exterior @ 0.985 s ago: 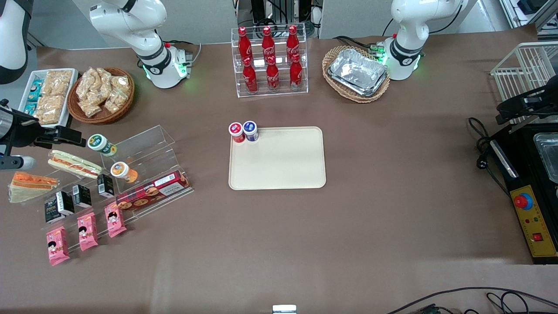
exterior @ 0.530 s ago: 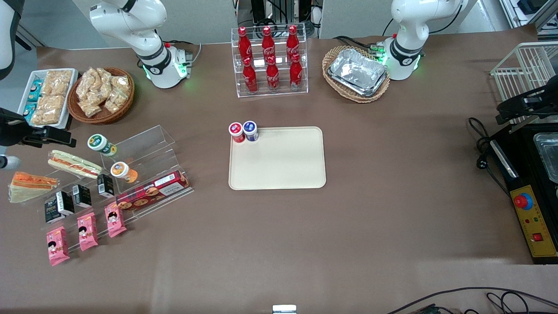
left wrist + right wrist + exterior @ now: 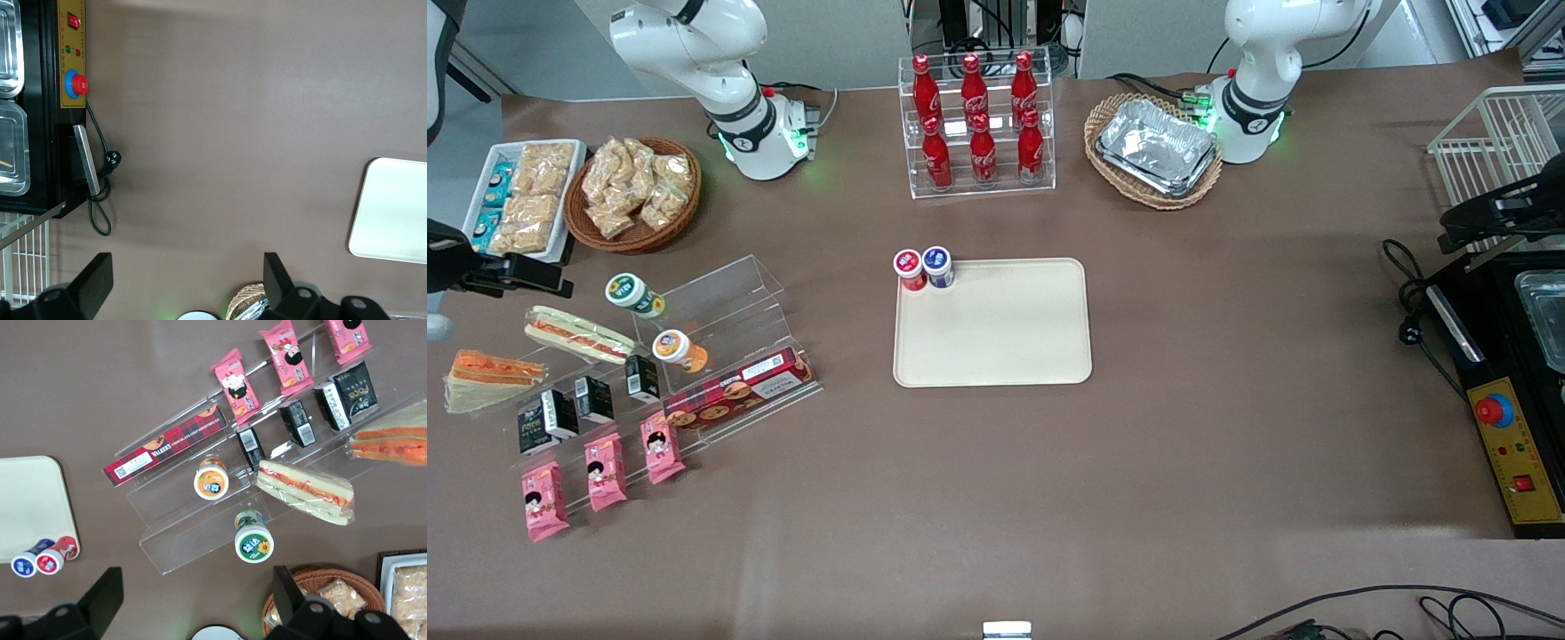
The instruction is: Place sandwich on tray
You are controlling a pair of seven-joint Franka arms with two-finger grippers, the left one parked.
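Observation:
The sandwich [image 3: 487, 378] is a small wedge in clear wrap with an orange filling edge. It lies at the working arm's end of the table, on the acrylic shelf, and also shows in the right wrist view [image 3: 395, 441]. The cream tray [image 3: 1005, 338] lies at the table's middle, with part of it in the right wrist view [image 3: 27, 510]. My right gripper [image 3: 527, 274] hangs high above the table, farther from the front camera than the sandwich. In the right wrist view the gripper [image 3: 197, 587] is open and empty.
A longer pale sandwich [image 3: 578, 333] lies beside the wedge. A stepped acrylic shelf [image 3: 720, 293] holds yoghurt cups, black cartons, a biscuit box and pink packs. Two cups [image 3: 925, 267] stand on the tray's corner. A snack basket [image 3: 636, 191] and a white dish [image 3: 520, 196] lie close to the gripper.
My right gripper has drawn back toward the working arm's end of the table and slightly away from the front camera. Nothing on the table has moved.

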